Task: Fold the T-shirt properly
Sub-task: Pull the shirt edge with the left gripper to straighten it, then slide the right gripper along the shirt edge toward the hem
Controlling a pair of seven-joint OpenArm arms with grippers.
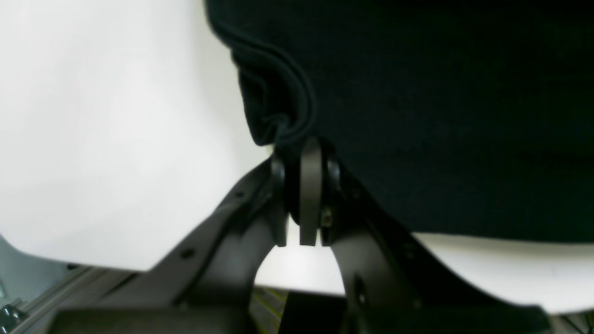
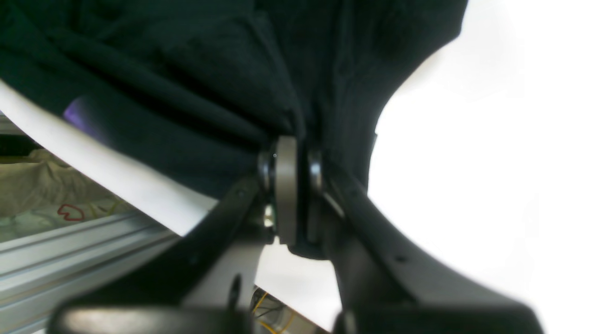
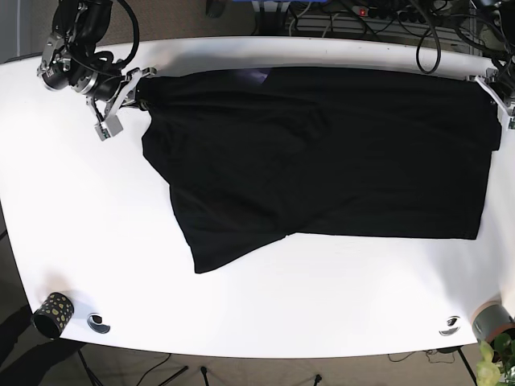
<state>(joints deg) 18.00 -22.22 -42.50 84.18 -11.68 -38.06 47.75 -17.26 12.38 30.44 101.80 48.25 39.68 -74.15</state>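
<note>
Both hands pinch T-shirt (image 3: 322,153); fingertips hidden.

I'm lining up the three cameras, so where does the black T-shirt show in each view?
Left wrist: T-shirt fills the upper right, pinched by the left gripper.
Right wrist: fills the upper left, pinched by the right gripper.
Base: spread across the middle.
Shared landmark: the white table.

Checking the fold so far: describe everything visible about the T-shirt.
The black T-shirt is soft knit cloth lying mostly flat on the white table, stretched lengthwise along the far side. A loose flap juts toward the near-left. The right claw pinches one bunched end and the left claw the other.
</note>
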